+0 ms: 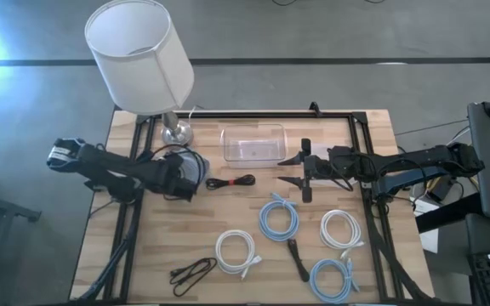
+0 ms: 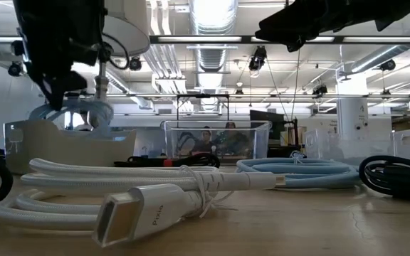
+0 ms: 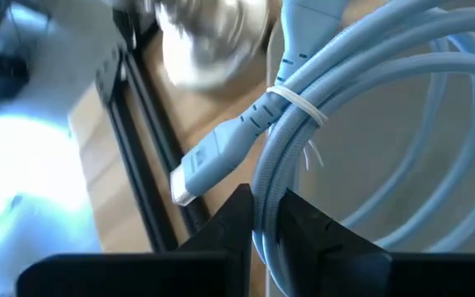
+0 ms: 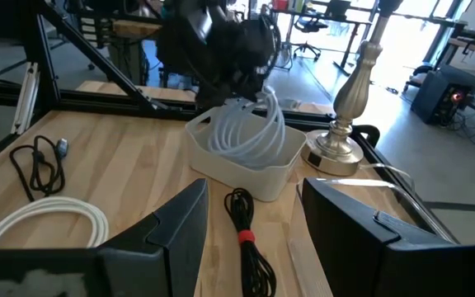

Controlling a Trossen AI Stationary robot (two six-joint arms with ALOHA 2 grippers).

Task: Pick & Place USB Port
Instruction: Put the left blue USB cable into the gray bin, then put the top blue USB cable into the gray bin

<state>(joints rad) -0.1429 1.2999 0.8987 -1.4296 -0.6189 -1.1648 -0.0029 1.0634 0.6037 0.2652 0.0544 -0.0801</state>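
The light-blue USB cable coil (image 3: 361,124) hung pinched in your left claw (image 3: 264,216), just above the white bin (image 4: 242,169) near the table's back-left corner, beside the lamp base (image 1: 175,130). Your right claw (image 1: 300,170) hovered with fingers spread over the middle of the table (image 1: 143,255), in front of the clear container (image 1: 252,143).

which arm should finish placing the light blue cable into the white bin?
Left. The left gripper is shut on the light blue cable and sits over the white bin near the lamp. The right gripper is open and empty beside the clear container.
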